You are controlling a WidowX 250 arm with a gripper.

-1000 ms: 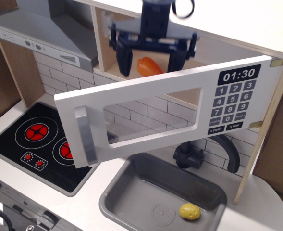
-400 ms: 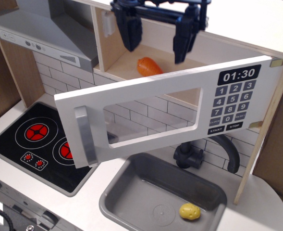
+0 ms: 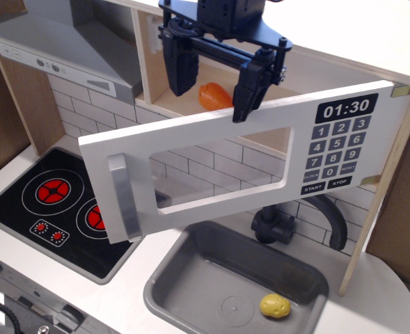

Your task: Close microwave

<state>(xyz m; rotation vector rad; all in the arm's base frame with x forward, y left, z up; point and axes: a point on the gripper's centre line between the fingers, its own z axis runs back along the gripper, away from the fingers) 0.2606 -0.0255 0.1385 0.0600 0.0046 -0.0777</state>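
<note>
Overhead, gripper point(image 3: 213, 89) pointing down, fingers spread wide, above open microwave point(image 3: 246, 160) door.

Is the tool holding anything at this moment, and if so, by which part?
Nothing is held. The tool is open, its fingers spread above the microwave door's top edge, with the orange toy lying free behind.

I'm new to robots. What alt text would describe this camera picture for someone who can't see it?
A toy kitchen's microwave stands with its white door swung wide open, and a black robot gripper, fingers spread, hangs above the door's top edge. An orange toy lies inside; a sink below holds a yellow toy.
</note>
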